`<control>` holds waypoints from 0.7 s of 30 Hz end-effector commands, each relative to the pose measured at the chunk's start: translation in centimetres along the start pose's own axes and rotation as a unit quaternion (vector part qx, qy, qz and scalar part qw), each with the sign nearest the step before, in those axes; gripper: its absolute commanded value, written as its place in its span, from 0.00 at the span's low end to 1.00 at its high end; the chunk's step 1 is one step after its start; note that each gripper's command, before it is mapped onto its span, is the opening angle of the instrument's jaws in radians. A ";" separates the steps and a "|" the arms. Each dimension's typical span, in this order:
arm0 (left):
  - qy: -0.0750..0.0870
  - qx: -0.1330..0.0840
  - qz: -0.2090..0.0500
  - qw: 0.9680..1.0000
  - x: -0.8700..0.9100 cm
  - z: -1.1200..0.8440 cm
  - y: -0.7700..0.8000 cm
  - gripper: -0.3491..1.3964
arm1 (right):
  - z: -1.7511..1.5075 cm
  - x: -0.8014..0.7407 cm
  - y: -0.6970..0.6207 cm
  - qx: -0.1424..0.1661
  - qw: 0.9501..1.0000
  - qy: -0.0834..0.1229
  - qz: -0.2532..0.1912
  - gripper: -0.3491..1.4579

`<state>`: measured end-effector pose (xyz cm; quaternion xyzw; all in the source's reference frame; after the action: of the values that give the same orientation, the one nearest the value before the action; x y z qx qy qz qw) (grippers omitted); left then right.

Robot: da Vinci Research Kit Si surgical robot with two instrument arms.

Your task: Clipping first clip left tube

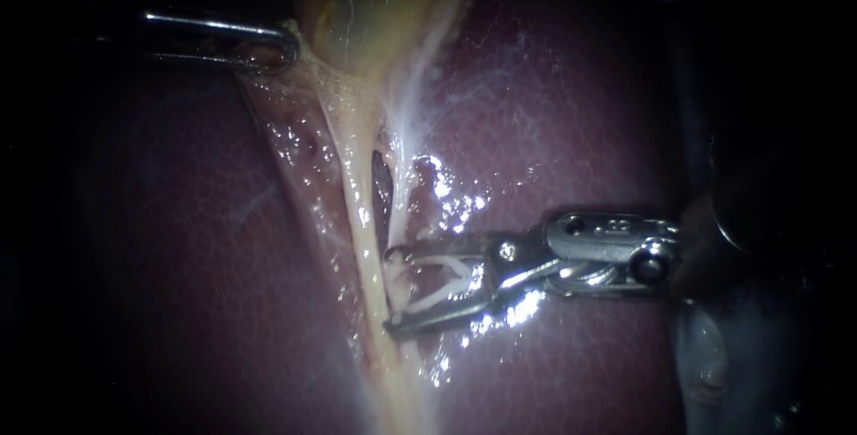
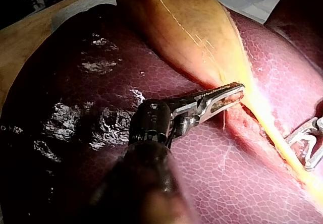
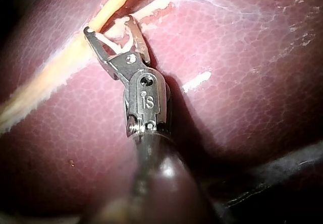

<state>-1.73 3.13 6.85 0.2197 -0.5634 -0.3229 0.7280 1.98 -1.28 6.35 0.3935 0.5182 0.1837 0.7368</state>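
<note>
Jaws of left instrument [image 1: 290, 47] grip gallbladder [image 1: 357, 6]; right instrument's [image 1: 390, 290] hold clip [image 1: 437, 263].

I see the pale yellow left tube [image 1: 364, 230] stretched taut down the liver [image 1: 553, 131], the white clip [image 1: 446, 267] gaping open just beside it.

No readable txt, labels or nos.

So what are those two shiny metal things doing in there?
The left instrument grips tissue beside the yellowish gallbladder, stretching it taut. The right instrument holds a white clip between its wide-apart jaws, right up against the pale tube lying over the dark red liver. The clip is not squeezed shut yet.
</note>
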 end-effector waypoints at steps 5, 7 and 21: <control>0.002 0.000 0.000 1.000 0.00 0.00 0.00 0.00 | 0.05 0.00 0.01 0.020 1.000 0.009 0.004 0.47; 0.002 0.000 0.000 1.000 0.00 0.00 0.00 0.00 | 0.07 0.00 0.01 0.029 1.000 0.011 0.004 0.47; 0.002 0.000 0.000 1.000 0.00 0.00 0.00 0.00 | 0.18 0.05 0.05 0.060 0.997 0.039 0.014 0.47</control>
<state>-1.73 3.13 6.85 0.2201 -0.5622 -0.3227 0.7290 2.18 -1.28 6.40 0.4373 0.5517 0.1778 0.6875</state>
